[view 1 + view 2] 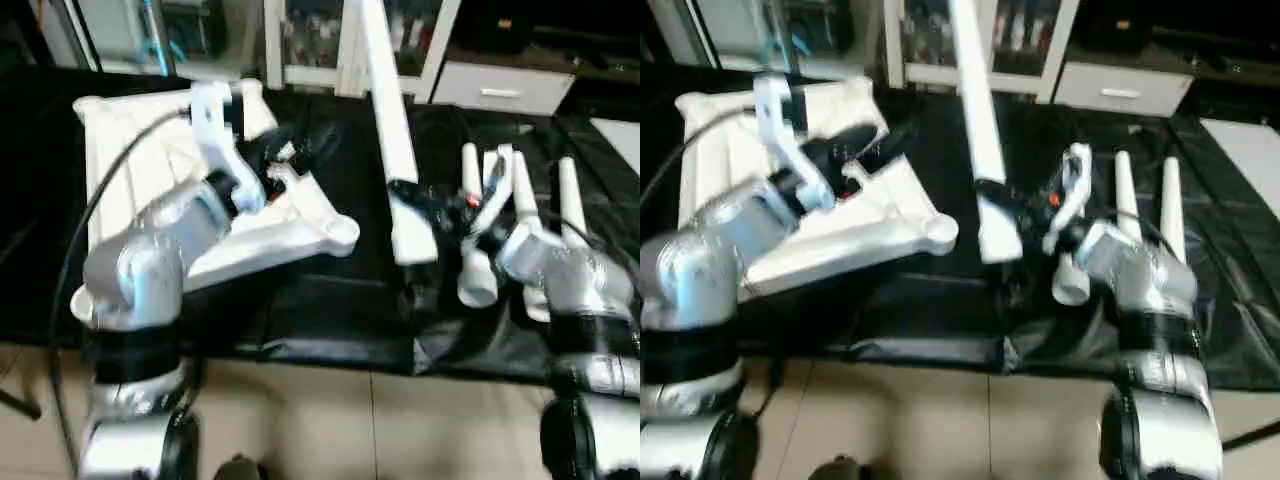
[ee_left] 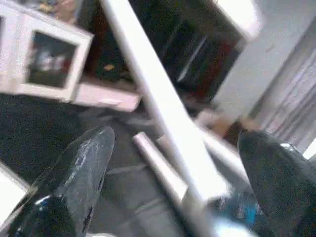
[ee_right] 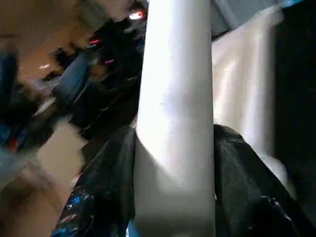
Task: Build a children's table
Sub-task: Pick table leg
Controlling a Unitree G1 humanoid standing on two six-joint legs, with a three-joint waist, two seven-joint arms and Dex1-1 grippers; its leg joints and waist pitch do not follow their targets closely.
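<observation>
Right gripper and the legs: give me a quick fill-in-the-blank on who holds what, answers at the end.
1. The right gripper is shut on one white ____.
2. The left gripper has its jaws ____ and holds nothing.
3. The held leg stands ____ rather than lying flat.
4. The tabletop lies with its ribbed underside facing ____.

Answers: leg; open; upright; up

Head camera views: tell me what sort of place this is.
Probably an indoor lab or workroom: a black-covered work table on a tiled floor, with glass-fronted white cabinets behind it.
</observation>
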